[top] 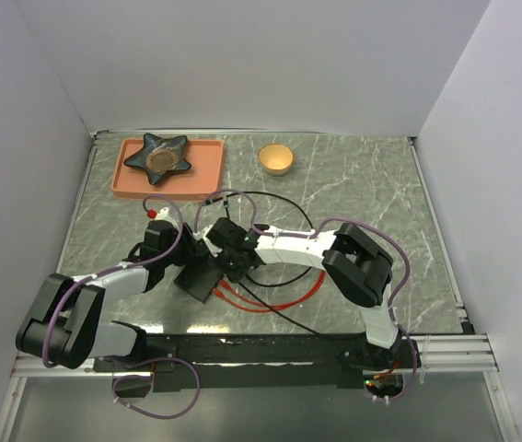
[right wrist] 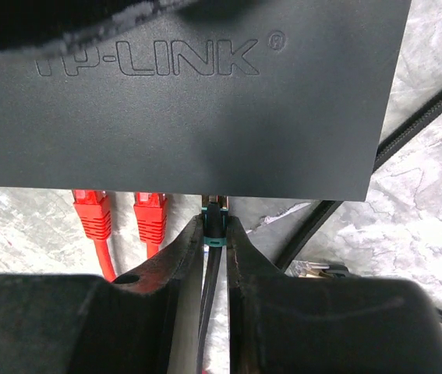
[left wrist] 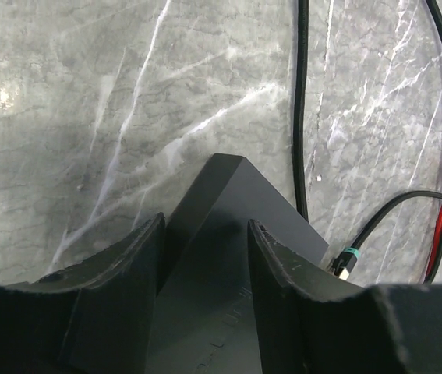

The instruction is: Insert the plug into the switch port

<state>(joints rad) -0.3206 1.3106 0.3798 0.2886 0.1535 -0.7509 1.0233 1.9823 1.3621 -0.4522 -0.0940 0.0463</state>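
Observation:
The black TP-LINK switch box lies mid-table and fills the top of the right wrist view. My left gripper is opening around one end of it, with the box between the fingers. My right gripper is shut on the black plug with a teal boot. The plug's tip is at the box's port edge, right of two red plugs that sit in their ports. The port itself is hidden under the box's edge.
A salmon tray holding a dark star-shaped dish stands at the back left, and a yellow bowl at the back middle. Red cables and black cable trail around the box. A loose teal-booted plug lies beside it.

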